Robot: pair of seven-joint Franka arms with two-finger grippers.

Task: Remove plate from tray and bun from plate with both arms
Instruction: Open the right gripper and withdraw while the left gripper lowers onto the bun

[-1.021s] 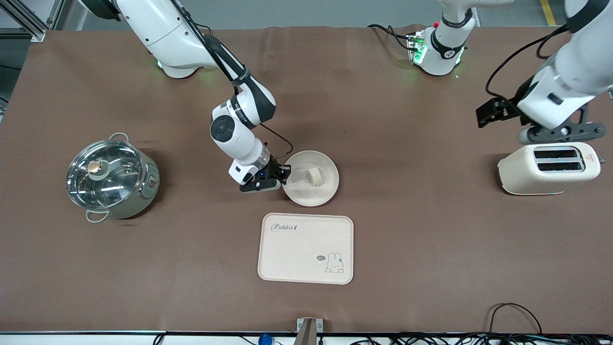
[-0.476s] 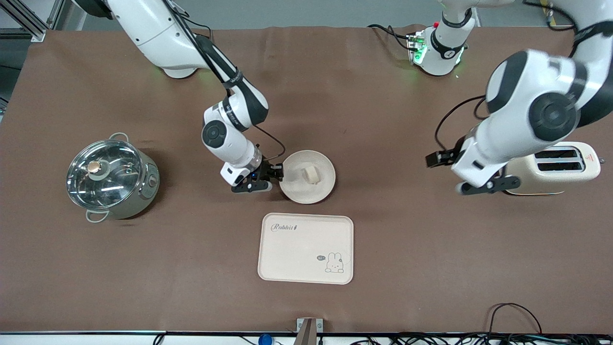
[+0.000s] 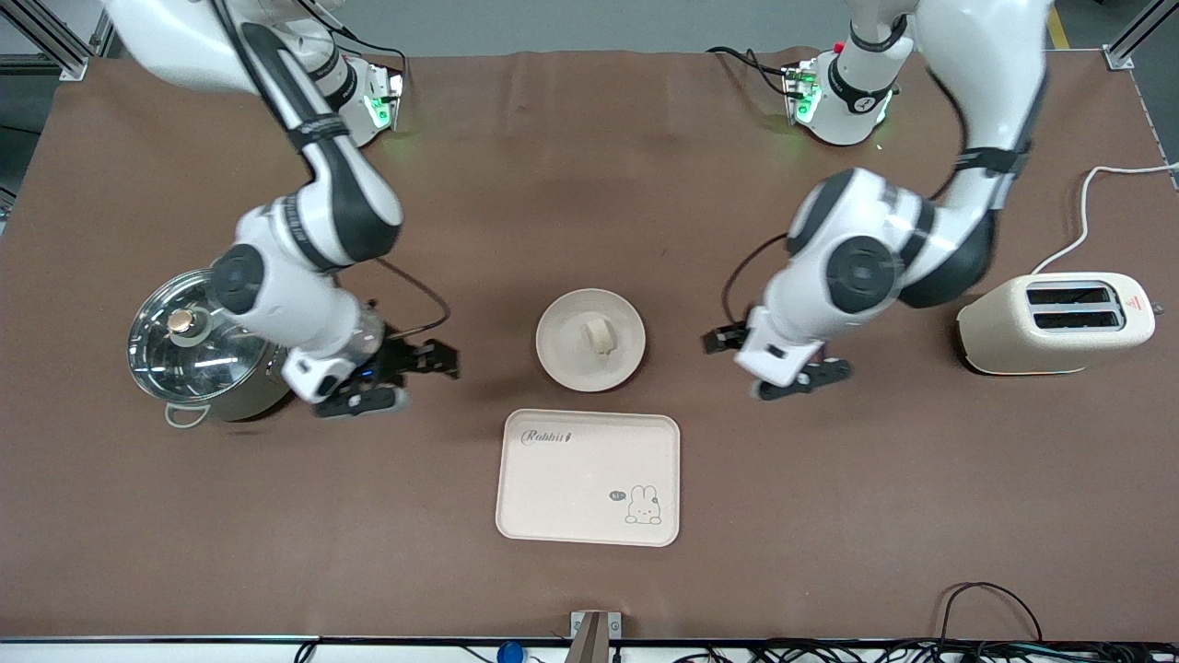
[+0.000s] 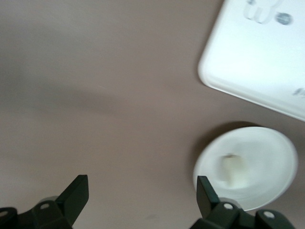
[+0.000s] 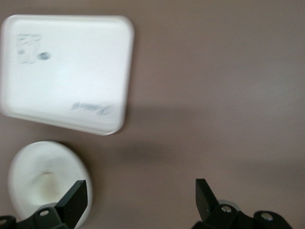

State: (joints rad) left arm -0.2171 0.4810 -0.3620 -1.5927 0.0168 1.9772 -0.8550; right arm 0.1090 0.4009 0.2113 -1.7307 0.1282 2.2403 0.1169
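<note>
The round cream plate [image 3: 566, 354] sits on the brown table, farther from the front camera than the tray [image 3: 571, 488], which has nothing on it. The small pale bun [image 3: 601, 335] lies on the plate. My right gripper [image 3: 401, 376] is open and empty, high over the table between the pot and the plate. My left gripper [image 3: 778, 368] is open and empty, high over the table beside the plate toward the left arm's end. The left wrist view shows my left gripper [image 4: 142, 188], plate [image 4: 269, 152], bun [image 4: 234, 171] and tray [image 4: 257, 62]. The right wrist view shows my right gripper [image 5: 140, 191], plate [image 5: 26, 174], bun [image 5: 46, 183] and tray [image 5: 66, 71].
A steel pot with a glass lid [image 3: 214, 341] stands toward the right arm's end, close to the right arm's wrist. A cream toaster [image 3: 1055, 322] stands toward the left arm's end, its cord [image 3: 1096, 212] trailing away.
My right gripper has let go of the plate's rim and drawn away toward the pot. My left arm has swung from over the toaster toward the plate. The plate and bun now rest still.
</note>
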